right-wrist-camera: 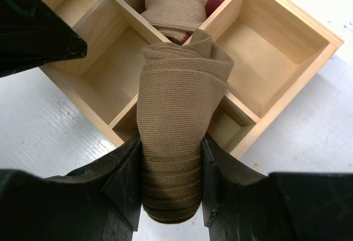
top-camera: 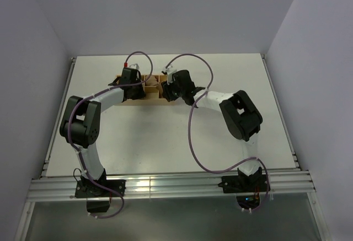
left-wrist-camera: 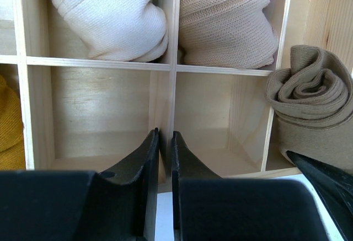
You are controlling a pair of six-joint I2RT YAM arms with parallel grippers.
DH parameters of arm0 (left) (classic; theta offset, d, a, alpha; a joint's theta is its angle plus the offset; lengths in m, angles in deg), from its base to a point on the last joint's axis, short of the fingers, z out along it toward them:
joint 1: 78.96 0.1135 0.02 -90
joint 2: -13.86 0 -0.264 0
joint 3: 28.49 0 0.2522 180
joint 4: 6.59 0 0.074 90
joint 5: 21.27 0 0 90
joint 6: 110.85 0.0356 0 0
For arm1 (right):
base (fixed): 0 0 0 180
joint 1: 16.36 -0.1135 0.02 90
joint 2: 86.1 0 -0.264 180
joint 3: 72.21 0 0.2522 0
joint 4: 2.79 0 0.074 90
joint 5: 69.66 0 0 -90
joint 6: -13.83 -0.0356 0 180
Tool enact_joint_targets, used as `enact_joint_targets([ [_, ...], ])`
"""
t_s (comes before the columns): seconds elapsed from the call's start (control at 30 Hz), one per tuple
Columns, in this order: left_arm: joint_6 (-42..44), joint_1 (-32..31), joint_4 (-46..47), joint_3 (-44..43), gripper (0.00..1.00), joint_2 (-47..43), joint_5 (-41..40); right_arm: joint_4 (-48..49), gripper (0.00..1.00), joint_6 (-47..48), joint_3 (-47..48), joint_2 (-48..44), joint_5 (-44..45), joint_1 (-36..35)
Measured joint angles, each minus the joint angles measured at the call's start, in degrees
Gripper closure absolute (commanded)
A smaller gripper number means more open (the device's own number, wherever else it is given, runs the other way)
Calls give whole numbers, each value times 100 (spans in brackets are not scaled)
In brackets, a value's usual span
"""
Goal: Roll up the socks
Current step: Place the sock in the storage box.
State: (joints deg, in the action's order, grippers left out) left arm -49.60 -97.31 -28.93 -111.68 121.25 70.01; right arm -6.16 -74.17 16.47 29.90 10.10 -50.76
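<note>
The olive-brown sock (right-wrist-camera: 179,86) is rolled into a tight bundle. My right gripper (right-wrist-camera: 170,142) is shut on its darker cuff end and holds it over the near edge of the wooden divided box (right-wrist-camera: 292,81). The same roll shows at the right of the left wrist view (left-wrist-camera: 311,103). A bit of the mustard-orange sock (left-wrist-camera: 8,125) lies in a compartment at the far left. My left gripper (left-wrist-camera: 164,136) is shut on the box's middle divider (left-wrist-camera: 172,97) at the near wall. In the top view both grippers, left (top-camera: 134,91) and right (top-camera: 166,90), sit at the box (top-camera: 149,95).
A white rolled bundle (left-wrist-camera: 110,15) and a pale beige one (left-wrist-camera: 226,20) fill two far compartments. A beige bundle with dark red (right-wrist-camera: 176,4) lies behind the held roll. The two near middle compartments hold nothing. The box stands at the back of the white table (top-camera: 165,142).
</note>
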Motion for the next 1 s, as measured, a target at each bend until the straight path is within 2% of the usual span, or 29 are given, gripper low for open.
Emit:
enact_joint_targets([
  [0.3,-4,0,0,0,96,0,0,-730,100,-129,542,195,203,-24],
  [1.0,-68,15,33,0,97,0,-33,-3694,100,-219,3128,1410,546,-52],
])
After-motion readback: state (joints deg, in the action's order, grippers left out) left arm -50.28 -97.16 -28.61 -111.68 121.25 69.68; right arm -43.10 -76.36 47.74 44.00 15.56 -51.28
